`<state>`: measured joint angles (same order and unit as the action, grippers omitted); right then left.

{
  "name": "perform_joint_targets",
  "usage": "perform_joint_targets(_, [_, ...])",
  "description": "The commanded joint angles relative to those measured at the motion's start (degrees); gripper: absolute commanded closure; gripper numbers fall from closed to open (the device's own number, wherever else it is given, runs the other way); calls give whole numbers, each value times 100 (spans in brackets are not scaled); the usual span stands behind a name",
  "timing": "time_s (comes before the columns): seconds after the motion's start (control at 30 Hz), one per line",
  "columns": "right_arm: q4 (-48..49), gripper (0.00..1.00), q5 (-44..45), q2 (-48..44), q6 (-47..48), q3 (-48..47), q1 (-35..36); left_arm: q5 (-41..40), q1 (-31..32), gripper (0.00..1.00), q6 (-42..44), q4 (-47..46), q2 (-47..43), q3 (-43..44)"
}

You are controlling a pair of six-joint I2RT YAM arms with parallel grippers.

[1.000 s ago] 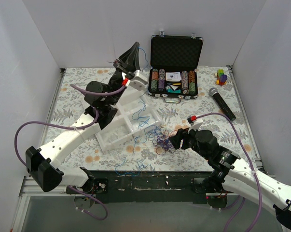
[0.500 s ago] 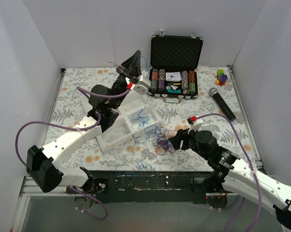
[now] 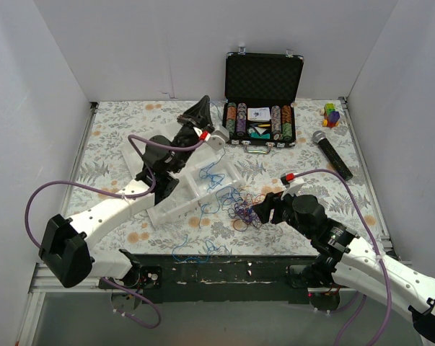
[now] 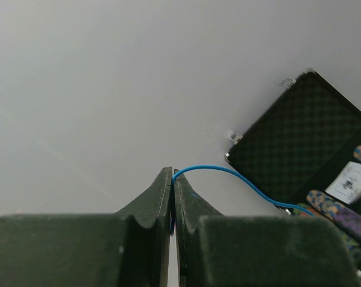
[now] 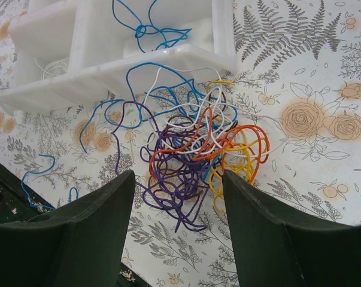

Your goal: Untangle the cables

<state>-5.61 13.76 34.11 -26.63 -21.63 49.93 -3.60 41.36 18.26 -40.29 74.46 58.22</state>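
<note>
On the floral tabletop (image 3: 116, 144), the tangle of cables (image 5: 195, 149) lay just beside a white tray (image 5: 60, 81). The right gripper (image 5: 177, 174) hung released above it. The left gripper (image 4: 172, 174), up by the back wall, was clenched on one blue cable (image 4: 228, 172).

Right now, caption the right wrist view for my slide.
Open right gripper faces the tangled cables beside a white tray.

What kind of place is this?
Probably a robot test booth: white walls box in one table, a left arm and right arm are bolted at its edge, and odd props lie about, a chip case and microphone.
</note>
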Motion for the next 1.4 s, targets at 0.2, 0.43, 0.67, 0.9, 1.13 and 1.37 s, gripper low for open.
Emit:
perform_joint_targets(0.2, [165, 31, 101, -115, 0, -26, -1, -168, -14, 100, -841, 697, -344, -908])
perform_joint_targets(0.43, [112, 31, 136, -159, -9, -17, -1, -124, -14, 100, -1008, 707, -204, -1278])
perform_joint_targets(0.67, [68, 31, 162, -194, 9, -34, -1, -869, -23, 100, -807, 549, 507, -1191])
perform_joint_targets(0.9, [463, 31, 75, 51, 97, -184, -10, -1073, -129, 100, -1201, 750, 878, -830])
perform_joint_targets(1.13, [1631, 31, -426, 1570, 404, -833, -71, -1214, -286, 100, -1536, 1110, 965, -636])
perform_joint_targets(1.37, [2581, 34, -1191, 2635, 475, -1440, -326, -1126, -392, 100, -1474, 1164, 772, -952])
